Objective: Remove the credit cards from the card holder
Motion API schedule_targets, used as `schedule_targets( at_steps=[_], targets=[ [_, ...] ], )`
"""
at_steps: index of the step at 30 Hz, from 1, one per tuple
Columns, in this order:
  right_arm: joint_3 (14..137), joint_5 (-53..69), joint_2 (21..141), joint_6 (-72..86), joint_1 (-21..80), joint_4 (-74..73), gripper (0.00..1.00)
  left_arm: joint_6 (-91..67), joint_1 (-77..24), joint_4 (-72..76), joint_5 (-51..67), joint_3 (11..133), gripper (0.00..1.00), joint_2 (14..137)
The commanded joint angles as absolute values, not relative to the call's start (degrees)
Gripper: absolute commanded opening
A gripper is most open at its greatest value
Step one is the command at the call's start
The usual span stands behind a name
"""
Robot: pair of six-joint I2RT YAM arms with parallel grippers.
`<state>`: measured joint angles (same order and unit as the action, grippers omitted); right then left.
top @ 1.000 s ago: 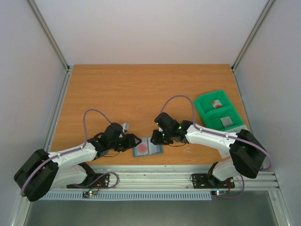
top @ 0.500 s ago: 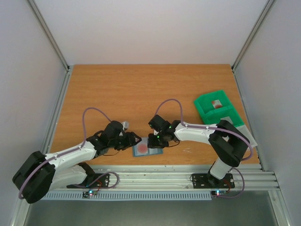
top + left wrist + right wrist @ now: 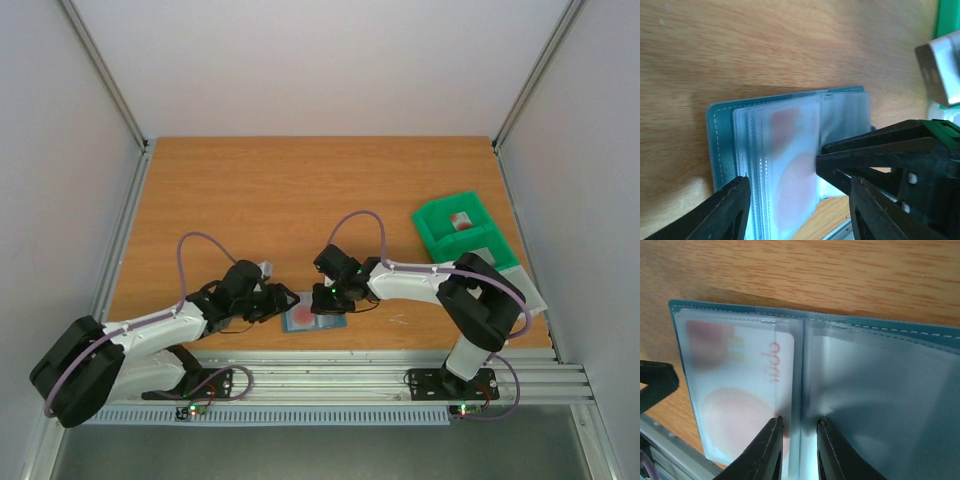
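Top view: card holder lies spread open on the desk, lower middle of the frame. Left wrist view — left claw is wide apart, straddling the sleeved red card. Right wrist view — right claw is nearly together at the centre fold; can't tell if it's pinching.

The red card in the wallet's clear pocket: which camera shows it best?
The right wrist view: the red card fills the left page of the card holder, its red lettering and round patch showing through the plastic. The left wrist view shows it blurred and pinkish. The top view gives only a small red spot.
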<state>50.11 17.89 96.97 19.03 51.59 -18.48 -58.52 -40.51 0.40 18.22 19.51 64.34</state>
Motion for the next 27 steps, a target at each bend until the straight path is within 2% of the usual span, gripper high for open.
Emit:
schedule_targets(
  at_steps=[1, 20, 27],
  targets=[
    [48.94, 16.96, 98.79, 20.56, 52.16, -17.15, 0.20, -57.95, -40.34, 5.48, 19.25, 18.59, 0.55, 67.57],
    [46.45, 14.64, 95.45, 21.87, 53.13, -13.33, 0.17, -58.62, -40.36, 6.11, 19.00, 16.96, 0.54, 64.10],
    [44.23, 14.37, 96.08, 22.89, 53.14, -9.97, 0.09, -58.71, -40.38, 6.62, 19.03, 16.79, 0.50, 65.57]
  ],
)
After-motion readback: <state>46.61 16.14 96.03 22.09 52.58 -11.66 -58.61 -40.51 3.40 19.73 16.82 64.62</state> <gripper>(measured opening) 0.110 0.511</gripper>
